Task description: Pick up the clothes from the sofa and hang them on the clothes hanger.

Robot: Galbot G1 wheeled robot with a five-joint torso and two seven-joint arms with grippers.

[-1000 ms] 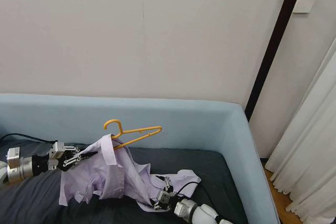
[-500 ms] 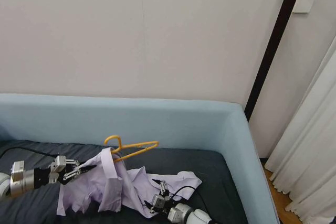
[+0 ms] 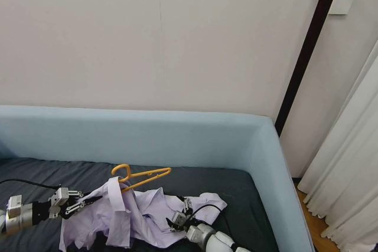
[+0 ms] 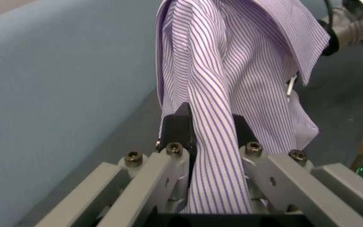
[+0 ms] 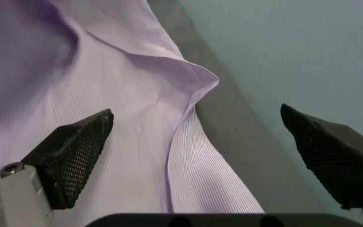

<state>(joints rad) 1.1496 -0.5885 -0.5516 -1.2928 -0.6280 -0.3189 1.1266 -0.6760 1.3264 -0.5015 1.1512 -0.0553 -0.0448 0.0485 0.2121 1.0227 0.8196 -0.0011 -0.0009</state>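
Nearest to me, low and a little right of centre, the right gripper [image 3: 178, 221] lies over the near hem of the striped lilac shirt [image 3: 144, 213], its jaws spread wide and holding nothing; its wrist view shows both black pads [image 5: 81, 142] apart above the cloth [image 5: 74, 71]. To the left, the left gripper [image 3: 81, 202] reaches in from the sofa's left side and is clenched on a fold of the shirt [image 4: 232, 71], the striped fabric pinched between its fingers [image 4: 175, 137]. The shirt lies crumpled on the dark grey seat cushion [image 3: 248, 199] of the sofa, left of centre. Just beyond, the yellow hanger [image 3: 146, 174] pokes out of the shirt's collar, hook raised. Farther back runs the light-blue backrest [image 3: 177, 134], then a pale wall [image 3: 147, 39], with a white curtain [image 3: 354, 163] at far right.
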